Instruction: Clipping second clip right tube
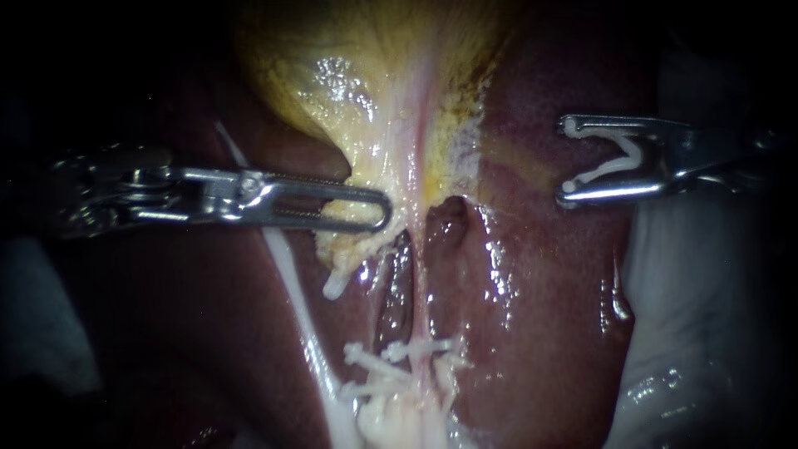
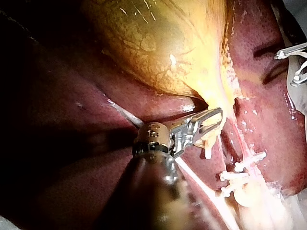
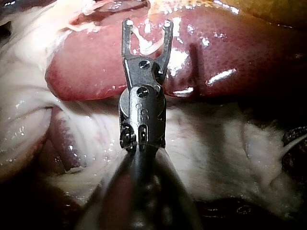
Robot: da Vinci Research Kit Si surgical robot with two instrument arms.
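Observation:
My right instrument (image 1: 567, 162) hangs over the liver (image 1: 540, 274), well to the right of the tubes. Its jaws stand wide apart with a white V-shaped clip (image 1: 611, 162) seated between them. The right wrist view shows the same instrument (image 3: 146, 24) with the clip (image 3: 146, 45) held above the liver (image 3: 230, 52). My left instrument (image 1: 370, 208) is shut on the yellow neck of the gallbladder (image 1: 366, 75), as the left wrist view (image 2: 213, 122) also shows. A thin pale tube (image 1: 421, 291) runs down from the neck. White clips (image 1: 416, 347) cross it lower down.
A white strand (image 1: 287, 274) runs slantwise under my left instrument's shaft. A short white clip end (image 1: 337, 284) sticks out below its jaws. Pale wet material (image 1: 706, 333) lies beyond the liver's right edge. Whitish fatty tissue (image 3: 216, 143) lies under my right instrument's shaft.

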